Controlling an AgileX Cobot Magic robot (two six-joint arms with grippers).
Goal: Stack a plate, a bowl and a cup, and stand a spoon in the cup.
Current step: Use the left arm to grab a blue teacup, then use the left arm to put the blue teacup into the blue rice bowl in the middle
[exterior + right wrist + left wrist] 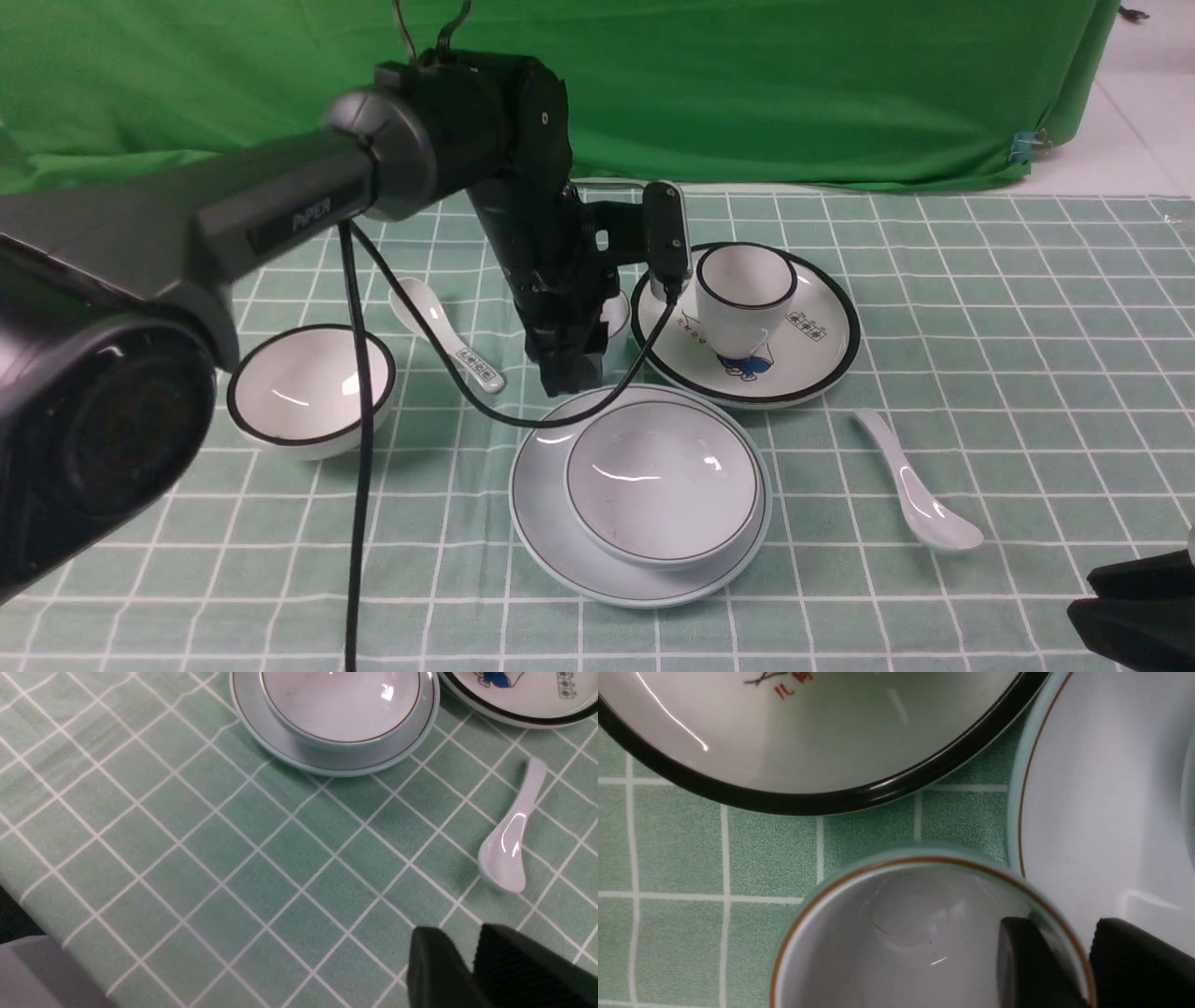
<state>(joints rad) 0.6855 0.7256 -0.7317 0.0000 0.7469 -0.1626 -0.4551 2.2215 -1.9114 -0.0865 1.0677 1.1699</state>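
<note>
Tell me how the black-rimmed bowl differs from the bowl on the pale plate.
Rim: the black-rimmed bowl has a thick black band; the pale bowl only a thin dark line. Colour: the black-rimmed bowl is white, the pale bowl blue-grey. Support: the black-rimmed bowl stands on the checked cloth, the pale bowl on the pale plate. Both are upright, glossy and empty.
</note>
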